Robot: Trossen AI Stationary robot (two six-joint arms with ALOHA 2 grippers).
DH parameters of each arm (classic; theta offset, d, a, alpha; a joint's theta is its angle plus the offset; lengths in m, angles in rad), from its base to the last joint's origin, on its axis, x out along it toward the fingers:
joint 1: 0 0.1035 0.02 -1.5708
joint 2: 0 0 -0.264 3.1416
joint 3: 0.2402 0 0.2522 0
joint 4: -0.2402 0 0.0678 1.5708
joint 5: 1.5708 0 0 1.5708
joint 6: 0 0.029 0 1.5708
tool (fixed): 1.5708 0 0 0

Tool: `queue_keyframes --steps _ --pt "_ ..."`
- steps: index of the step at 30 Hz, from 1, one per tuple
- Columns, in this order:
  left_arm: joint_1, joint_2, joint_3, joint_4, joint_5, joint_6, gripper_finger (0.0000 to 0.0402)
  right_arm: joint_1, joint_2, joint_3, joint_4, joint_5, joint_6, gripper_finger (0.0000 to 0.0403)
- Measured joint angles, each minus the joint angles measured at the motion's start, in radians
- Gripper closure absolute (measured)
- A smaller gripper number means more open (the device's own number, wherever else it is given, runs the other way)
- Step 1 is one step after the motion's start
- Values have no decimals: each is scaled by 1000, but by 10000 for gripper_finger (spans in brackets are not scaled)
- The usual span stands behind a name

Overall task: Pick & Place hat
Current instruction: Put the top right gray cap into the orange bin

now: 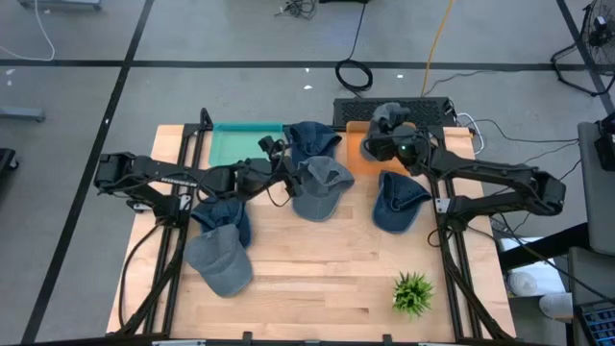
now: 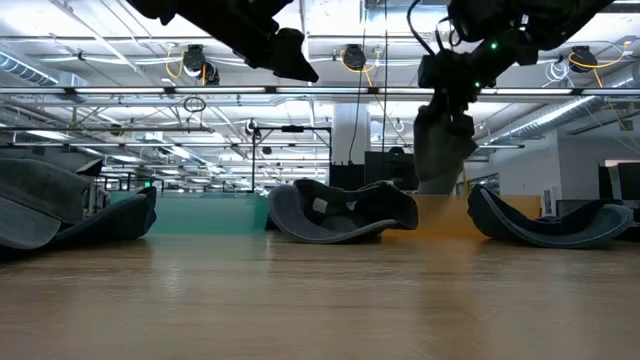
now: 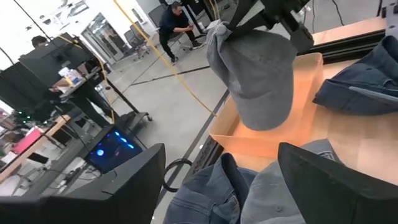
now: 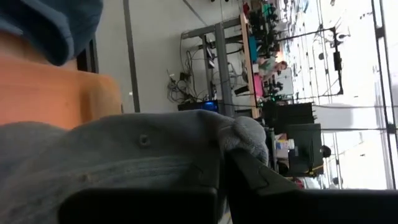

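Note:
A grey hat [image 3: 261, 74] hangs from my right gripper [image 1: 396, 137], which is shut on it above the orange tray [image 3: 298, 140] at the table's far edge. In the low view the hat [image 2: 440, 150] dangles clear of the table. My left gripper [image 3: 230, 193] is open and hovers in the air over a blue hat [image 1: 312, 139] and a second grey hat [image 1: 322, 187] at the table's middle, touching neither. Both of those hats lie on the wood. My right gripper pinches the grey hat's crown cloth [image 4: 186, 143] between its two fingers, beside a small eyelet, at the hat's upper end. The fingers come from the side. The hat is lifted clear and hangs below them, its rounded lower end [image 3: 267, 118] over the orange tray.
A green tray [image 1: 245, 144] sits at the far edge, left of the blue hat. More hats lie about: a blue one [image 1: 399, 202] on the right, and a blue one [image 1: 223, 216] and a grey one [image 1: 221, 261] on the left. A small plant [image 1: 413, 293] stands near the right front corner.

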Motion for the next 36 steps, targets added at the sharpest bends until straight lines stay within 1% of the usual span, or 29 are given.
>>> queue_keyframes --steps 10,23,25,27,29,31,33,36 --pt "6 0 0 -5 6 -4 74 -81 -6 -112 33 6 -42 403" --pt "13 0 0 -10 6 3 75 -132 -6 -180 33 8 21 399" --pt "18 0 0 -10 6 3 78 -132 -7 -180 29 18 30 386" --pt "22 0 0 -13 6 3 80 -132 -7 -180 27 29 30 364" --pt "27 0 0 -15 6 -4 78 -132 -14 -180 24 34 27 337" --pt "29 0 0 -16 5 -5 76 -132 -21 -180 27 68 20 307" --pt "29 0 0 -16 6 -5 74 -131 -27 -180 26 147 -3 277" --pt "29 0 0 -16 6 -5 75 -132 -36 -180 35 307 -35 240"
